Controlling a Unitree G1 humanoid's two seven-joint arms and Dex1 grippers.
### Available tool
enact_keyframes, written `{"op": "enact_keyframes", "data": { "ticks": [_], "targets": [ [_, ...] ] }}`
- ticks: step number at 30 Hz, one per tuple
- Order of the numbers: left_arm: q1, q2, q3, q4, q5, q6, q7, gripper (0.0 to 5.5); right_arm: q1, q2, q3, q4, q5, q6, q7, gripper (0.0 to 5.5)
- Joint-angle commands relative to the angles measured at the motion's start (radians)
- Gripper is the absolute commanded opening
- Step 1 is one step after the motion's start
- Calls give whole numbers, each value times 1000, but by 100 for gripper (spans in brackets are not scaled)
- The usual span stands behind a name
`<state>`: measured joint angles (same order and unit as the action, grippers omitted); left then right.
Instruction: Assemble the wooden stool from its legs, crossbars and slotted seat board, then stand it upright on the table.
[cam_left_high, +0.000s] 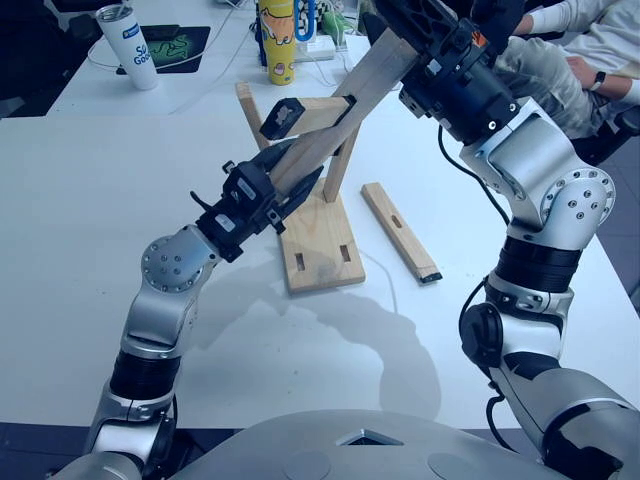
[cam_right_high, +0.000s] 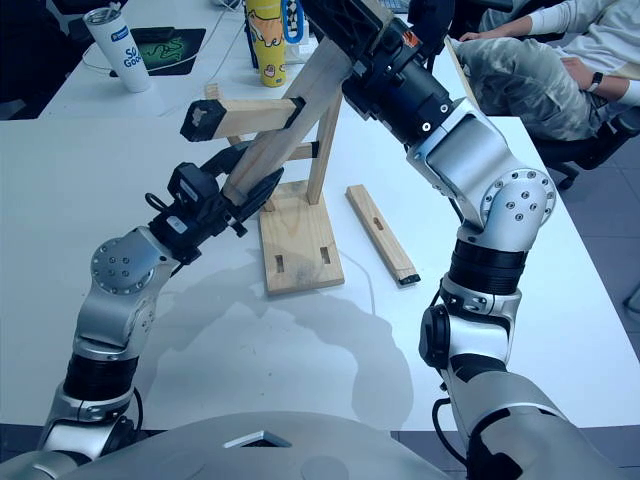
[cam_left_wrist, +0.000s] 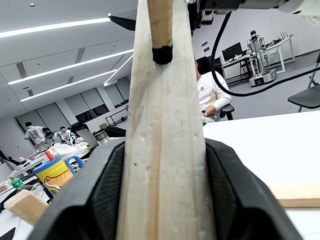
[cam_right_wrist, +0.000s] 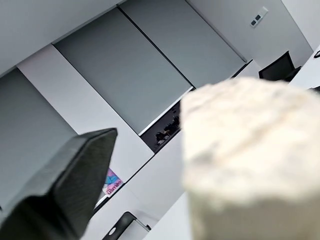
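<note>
A long wooden leg (cam_left_high: 345, 105) slants up over the table, from low on the left to high on the right. My left gripper (cam_left_high: 272, 197) is shut on its lower end, and the black fingers (cam_left_wrist: 105, 200) press both sides of the wood (cam_left_wrist: 162, 150). My right gripper (cam_left_high: 405, 45) is closing on its upper end, whose cut face (cam_right_wrist: 250, 165) looms close. Below lies the slotted seat board (cam_left_high: 300, 265), flat on the table. Two legs stand upright in it, and a black-capped crossbar (cam_left_high: 305, 115) juts out to the left.
A loose slotted wooden bar (cam_left_high: 398, 228) lies on the table right of the seat board. A white tumbler (cam_left_high: 128, 45) and a yellow mug (cam_left_high: 278, 40) stand at the far edge. Open white tabletop (cam_left_high: 90, 190) spreads to the left and front.
</note>
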<state>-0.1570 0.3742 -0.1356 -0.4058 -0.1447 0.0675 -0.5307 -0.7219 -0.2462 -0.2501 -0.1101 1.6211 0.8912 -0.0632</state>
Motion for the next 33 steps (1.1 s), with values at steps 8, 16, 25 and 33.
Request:
{"op": "enact_keyframes", "data": {
  "ticks": [8,16,25,33],
  "targets": [
    [2,24,29,4,-2,13,-3,204,10,-36,12,-8,-22,8,39,181],
    [1,17,47,2,-18,22,1,204,29,-50,16,-6,-38,13,60,112],
    [13,4,47,7,-8,19,11,204,33,-63,21,-3,-73,8,79,109],
    [96,7,121,38,-50,48,28,336,97,-103,12,-23,-199,-5,92,102]
  ]
}}
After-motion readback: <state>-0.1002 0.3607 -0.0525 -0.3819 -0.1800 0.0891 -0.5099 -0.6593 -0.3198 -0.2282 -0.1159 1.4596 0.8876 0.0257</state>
